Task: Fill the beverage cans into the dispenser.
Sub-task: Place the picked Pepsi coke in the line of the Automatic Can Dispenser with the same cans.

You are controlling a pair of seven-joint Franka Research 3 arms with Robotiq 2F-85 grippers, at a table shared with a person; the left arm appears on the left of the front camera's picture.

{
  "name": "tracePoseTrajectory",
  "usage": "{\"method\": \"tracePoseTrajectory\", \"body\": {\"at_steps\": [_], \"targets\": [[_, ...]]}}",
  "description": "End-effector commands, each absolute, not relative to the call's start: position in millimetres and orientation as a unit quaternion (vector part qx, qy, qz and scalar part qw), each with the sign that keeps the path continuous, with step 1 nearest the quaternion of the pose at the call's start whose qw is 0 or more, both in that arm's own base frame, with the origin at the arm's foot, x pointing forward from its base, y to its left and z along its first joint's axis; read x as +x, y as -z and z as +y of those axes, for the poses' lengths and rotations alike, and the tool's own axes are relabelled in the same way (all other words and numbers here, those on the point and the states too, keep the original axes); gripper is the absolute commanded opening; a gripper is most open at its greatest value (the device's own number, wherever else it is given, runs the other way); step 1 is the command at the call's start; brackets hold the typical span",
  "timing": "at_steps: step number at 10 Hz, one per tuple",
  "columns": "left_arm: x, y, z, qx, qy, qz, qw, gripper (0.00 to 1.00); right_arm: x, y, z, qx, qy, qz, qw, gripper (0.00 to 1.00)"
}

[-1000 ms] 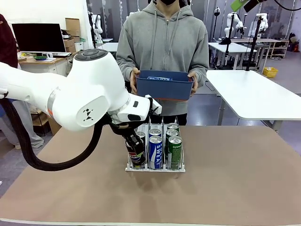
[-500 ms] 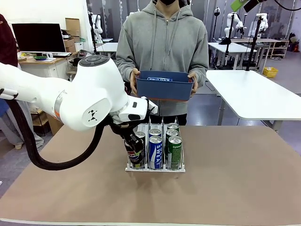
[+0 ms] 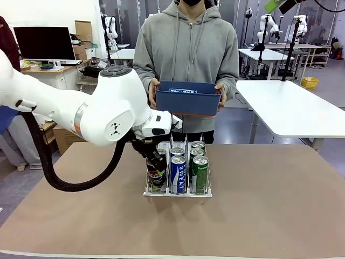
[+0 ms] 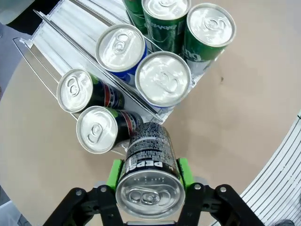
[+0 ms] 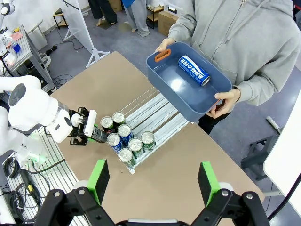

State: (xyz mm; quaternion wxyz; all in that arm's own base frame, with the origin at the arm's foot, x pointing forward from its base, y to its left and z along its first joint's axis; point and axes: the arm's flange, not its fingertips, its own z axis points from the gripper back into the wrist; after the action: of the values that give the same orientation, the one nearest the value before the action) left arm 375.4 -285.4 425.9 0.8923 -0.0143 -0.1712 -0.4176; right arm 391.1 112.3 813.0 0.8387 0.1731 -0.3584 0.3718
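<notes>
My left gripper [image 4: 149, 175] is shut on a black Pepsi can [image 4: 146, 155], its green pads [image 4: 114, 172] pressing both sides. In the front view that can [image 3: 156, 174] hangs tilted at the front of the left lane of the clear dispenser [image 3: 178, 192], with the left gripper [image 3: 154, 161] above it. Two black cans [image 4: 96, 129] stand in that lane, two blue cans [image 4: 163, 78] in the middle lane and green cans [image 4: 210, 26] in the third. My right gripper [image 5: 153, 186] is open, high above the table, with nothing between its fingers.
A person at the far side holds a blue bin [image 3: 188, 102] in both hands above the table's far edge; one blue can [image 5: 193, 69] lies in it. The brown table [image 3: 269, 216] has free room right of and in front of the dispenser.
My left arm has swung to the right, and the held black can has come down slightly at the dispenser's front left. The person and the bin have not moved.
</notes>
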Motion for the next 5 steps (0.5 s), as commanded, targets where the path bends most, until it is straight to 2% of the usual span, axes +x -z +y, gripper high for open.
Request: {"method": "tracePoseTrajectory", "body": {"at_steps": [1, 5], "targets": [[400.2, -427.6, -279.7, -0.007, 0.398, -0.188, 0.898, 0.58, 390.2, -811.9, 111.6, 0.174, -0.371, -0.358, 0.839, 1.0], [422.6, -419.7, -269.2, -0.003, 0.374, -0.181, 0.909, 0.58, 390.2, -811.9, 111.6, 0.174, -0.371, -0.358, 0.839, 1.0]]}}
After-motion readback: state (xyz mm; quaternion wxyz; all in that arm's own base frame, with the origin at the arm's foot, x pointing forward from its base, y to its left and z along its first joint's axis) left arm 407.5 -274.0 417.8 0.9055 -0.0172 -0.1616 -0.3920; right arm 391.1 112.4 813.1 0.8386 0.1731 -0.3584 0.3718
